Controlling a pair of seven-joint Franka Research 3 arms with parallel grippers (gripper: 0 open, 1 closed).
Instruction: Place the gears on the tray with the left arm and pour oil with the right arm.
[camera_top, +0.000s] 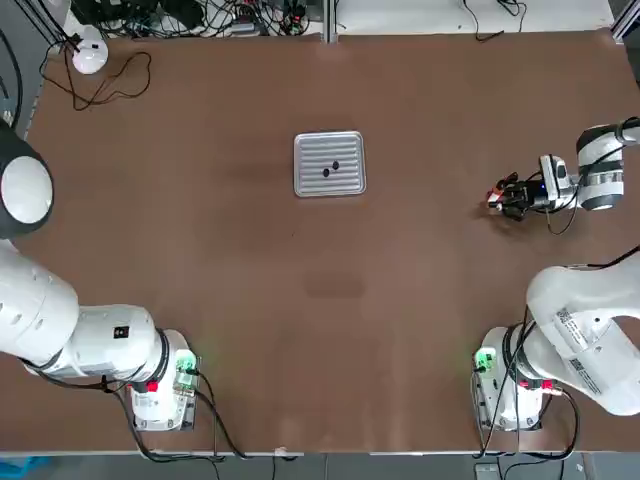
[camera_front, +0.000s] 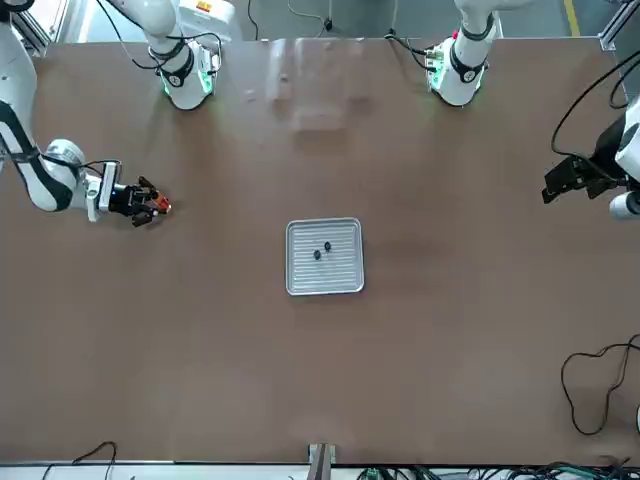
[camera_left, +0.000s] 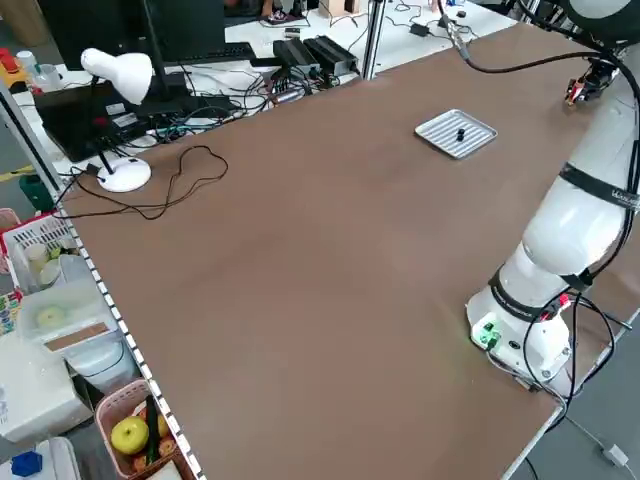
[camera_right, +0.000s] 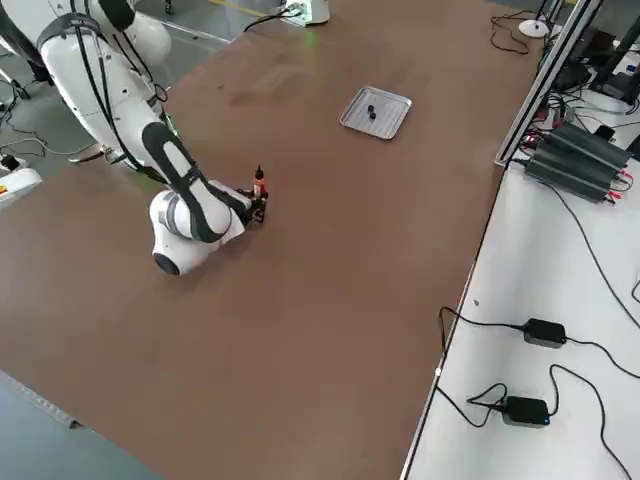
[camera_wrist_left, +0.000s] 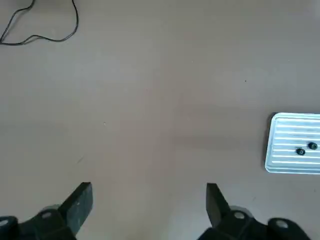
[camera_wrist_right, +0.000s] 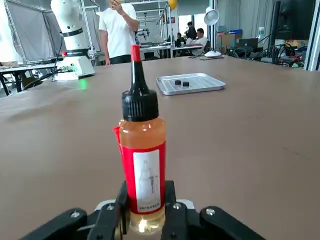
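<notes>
The two gears (camera_top: 331, 168) are seen lying side by side near the middle of the tray (camera_top: 304, 185), which rests on the worktop (camera_top: 200, 250) midway between the arms, so the placing step can be judged as done. The left tool (camera_wrist_left: 149, 207) is held released and empty, its fingers spread wide above bare worktop, with the tray off to one side in its wrist view; that arm looks parked.

The oil step is judged to be in hand. The oil bottle (camera_wrist_right: 142, 160) is clenched low on its body by the right tool (camera_top: 505, 199), and it is kept upright just above or on the worktop (contact cannot be told), well apart from the tray at the robot's right side. Its red-tipped dark nozzle (camera_wrist_right: 136, 67) is pointed up.

For the next move, the bottle would need to be stood on the worktop where it is and let go by the right tool. A person (camera_wrist_right: 118, 30) is visible standing beyond the worktop.
</notes>
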